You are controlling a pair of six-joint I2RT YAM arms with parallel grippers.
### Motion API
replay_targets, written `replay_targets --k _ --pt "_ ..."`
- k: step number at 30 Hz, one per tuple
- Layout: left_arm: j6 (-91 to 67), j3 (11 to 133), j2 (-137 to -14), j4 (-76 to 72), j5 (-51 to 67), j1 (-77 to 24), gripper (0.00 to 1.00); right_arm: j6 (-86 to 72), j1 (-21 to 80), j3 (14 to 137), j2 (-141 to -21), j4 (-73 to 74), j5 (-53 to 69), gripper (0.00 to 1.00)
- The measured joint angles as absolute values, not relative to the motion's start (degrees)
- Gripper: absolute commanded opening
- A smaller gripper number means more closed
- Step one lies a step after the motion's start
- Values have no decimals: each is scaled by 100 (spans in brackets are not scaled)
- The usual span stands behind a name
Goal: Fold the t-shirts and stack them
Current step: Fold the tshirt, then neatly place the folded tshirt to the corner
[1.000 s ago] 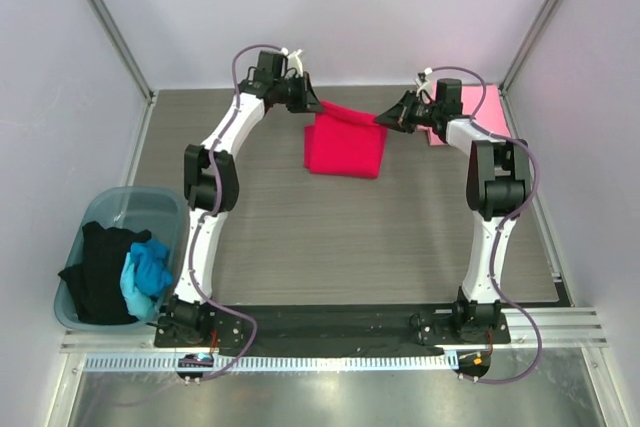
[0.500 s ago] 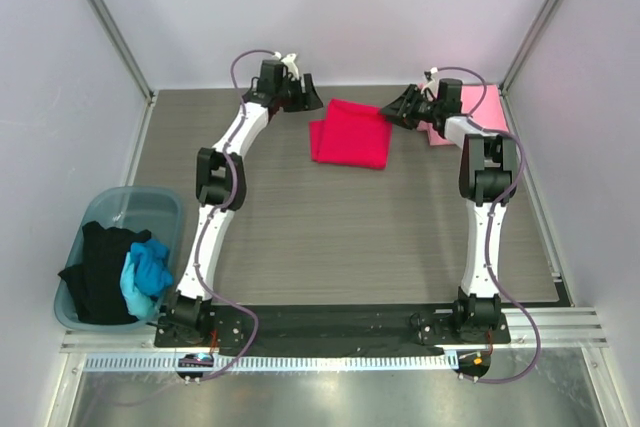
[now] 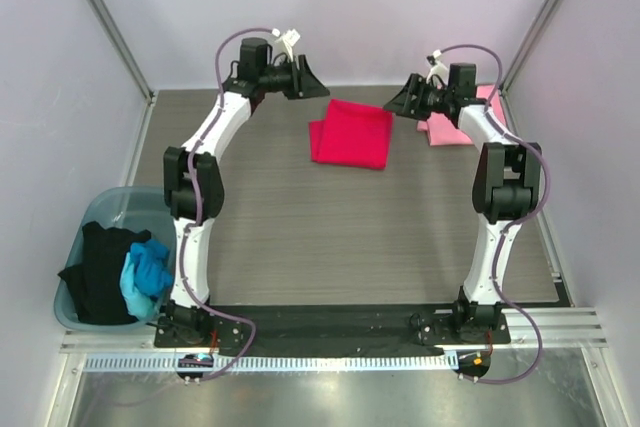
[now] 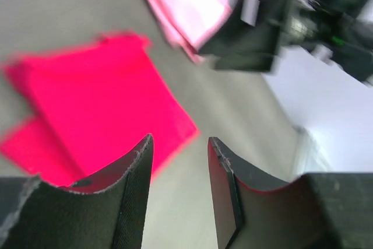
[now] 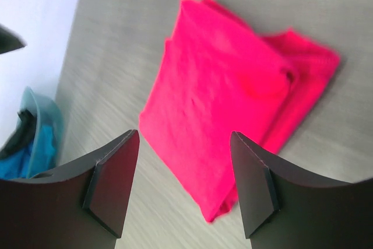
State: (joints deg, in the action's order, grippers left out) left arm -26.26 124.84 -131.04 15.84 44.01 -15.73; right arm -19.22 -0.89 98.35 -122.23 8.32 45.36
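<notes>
- No legible text, label, brand, number or sign in any view.

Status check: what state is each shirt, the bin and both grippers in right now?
red t-shirt, folded, lying flat.
pink t-shirt, folded, at the far right.
bin, holding two shirts.
black t-shirt, crumpled in the bin.
blue t-shirt, crumpled in the bin.
left gripper, open, empty.
right gripper, open, empty.
</notes>
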Motion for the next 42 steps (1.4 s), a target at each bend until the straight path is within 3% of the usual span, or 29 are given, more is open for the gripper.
replay_targets --k 5,12,22,34,42 --pt "-3120 11579 -13321 1264 5671 -1695 39 -1667 -95 9598 -12446 1297 4580 72" --pt "-3363 11434 -14049 1306 6257 -1800 38 -1640 -97 9598 -12766 1490 4576 73" --pt "-3566 11439 -14164 1184 6475 -1776 39 -1756 -97 9657 -13150 1332 4574 75" --pt "-3516 11439 -14575 1282 6469 -1750 40 -3159 -119 10204 -14003 104 5295 77" --pt "-3385 11439 -14639 1420 6453 -1763 40 -3695 -1 10331 -14256 -478 5476 73"
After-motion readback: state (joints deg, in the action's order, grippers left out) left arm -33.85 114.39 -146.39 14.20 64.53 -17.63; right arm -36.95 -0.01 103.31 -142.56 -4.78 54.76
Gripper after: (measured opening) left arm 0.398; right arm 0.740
